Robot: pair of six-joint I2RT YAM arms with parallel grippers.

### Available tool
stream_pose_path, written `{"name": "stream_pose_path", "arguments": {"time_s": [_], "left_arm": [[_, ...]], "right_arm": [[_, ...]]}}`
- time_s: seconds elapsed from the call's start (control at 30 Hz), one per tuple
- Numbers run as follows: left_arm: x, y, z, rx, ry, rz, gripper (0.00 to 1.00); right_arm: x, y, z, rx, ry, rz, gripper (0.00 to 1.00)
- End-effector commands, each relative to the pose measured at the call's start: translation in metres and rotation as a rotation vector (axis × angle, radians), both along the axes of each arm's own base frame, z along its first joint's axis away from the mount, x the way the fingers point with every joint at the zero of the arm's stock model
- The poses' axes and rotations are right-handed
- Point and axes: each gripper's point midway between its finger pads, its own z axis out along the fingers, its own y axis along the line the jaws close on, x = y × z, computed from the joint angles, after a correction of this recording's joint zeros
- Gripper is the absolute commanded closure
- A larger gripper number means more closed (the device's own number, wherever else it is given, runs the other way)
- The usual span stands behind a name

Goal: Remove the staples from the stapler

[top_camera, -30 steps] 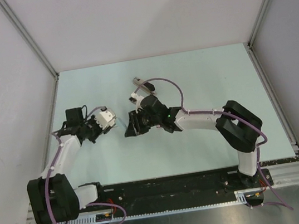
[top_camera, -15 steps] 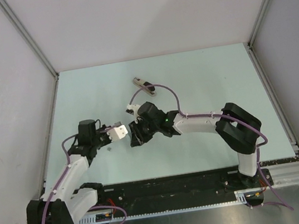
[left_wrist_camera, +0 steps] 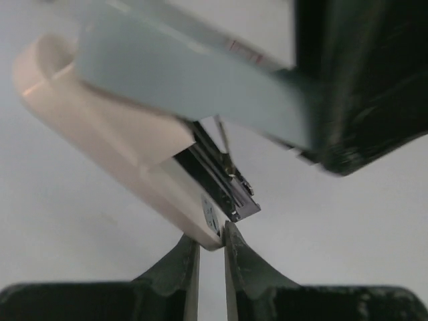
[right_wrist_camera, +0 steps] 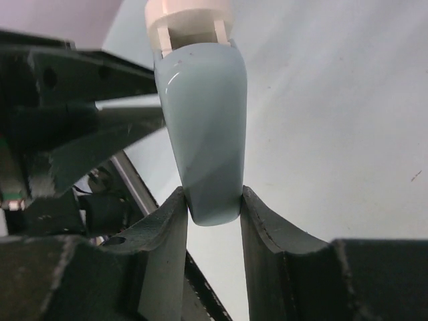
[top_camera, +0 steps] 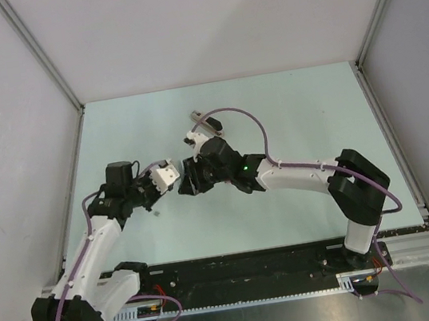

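- two fingers of the left gripper (left_wrist_camera: 211, 244) stand almost together with only a thin slit between them, nipping the lower corner of the stapler (left_wrist_camera: 127, 157) at its cream body.
- both fingers of the right gripper (right_wrist_camera: 212, 200) press on the rounded end of the pale blue cover (right_wrist_camera: 204, 120), one on each side, spread no wider than the cover itself.
- cover and cream body are splayed apart (clearest from the left wrist), baring the metal magazine rail (left_wrist_camera: 227, 187) that runs between them.
- whether any staples sit in that rail cannot be told; the channel is too small and dark to read.
- from above, the stapler hangs between the two grippers, which face each other tip to tip left of centre over the pale green table (top_camera: 297, 116), the left gripper on its cream end and the right gripper on its blue end.
- a tiny grey speck (top_camera: 155, 212) lies on the table just on the near side of the left gripper; it is too small to say what it is.
- farther back, a dark elongated object (top_camera: 207, 121) lies on the table beyond the right wrist, well apart from the stapler.
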Motion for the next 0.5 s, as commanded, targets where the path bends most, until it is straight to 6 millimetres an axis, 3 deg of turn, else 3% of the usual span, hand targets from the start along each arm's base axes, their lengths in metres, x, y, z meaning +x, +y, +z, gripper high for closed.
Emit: {"name": "stream_pose_path", "arguments": {"time_s": [0.0,0.1,0.2,0.3,0.4,0.43,0.47], "left_arm": [[-0.061,-0.044,0.018,-0.235,0.214,-0.149,0.81],[-0.077,-0.054,0.025,-0.299,0.271,-0.183,0.80],[-0.079,-0.056,0.037,-0.320,0.276,-0.178,0.80],[-0.070,-0.054,0.060,-0.331,0.236,-0.137,0.78],[-0.047,-0.040,0.088,-0.349,0.162,-0.047,0.77],[-0.035,-0.032,0.099,-0.367,0.139,0.007,0.66],[-0.022,-0.020,0.114,-0.385,0.108,0.065,0.48]], "right_arm": [[0.052,-0.002,0.090,0.205,-0.137,-0.212,1.00],[0.057,-0.004,0.097,0.207,-0.144,-0.241,1.00],[0.065,-0.008,0.090,0.169,-0.141,-0.280,1.00],[0.068,-0.013,0.076,0.115,-0.126,-0.307,1.00],[0.073,-0.019,0.065,0.051,-0.126,-0.330,1.00],[0.073,-0.021,0.060,0.017,-0.122,-0.333,1.00],[0.074,-0.022,0.054,-0.020,-0.118,-0.338,1.00]]}}
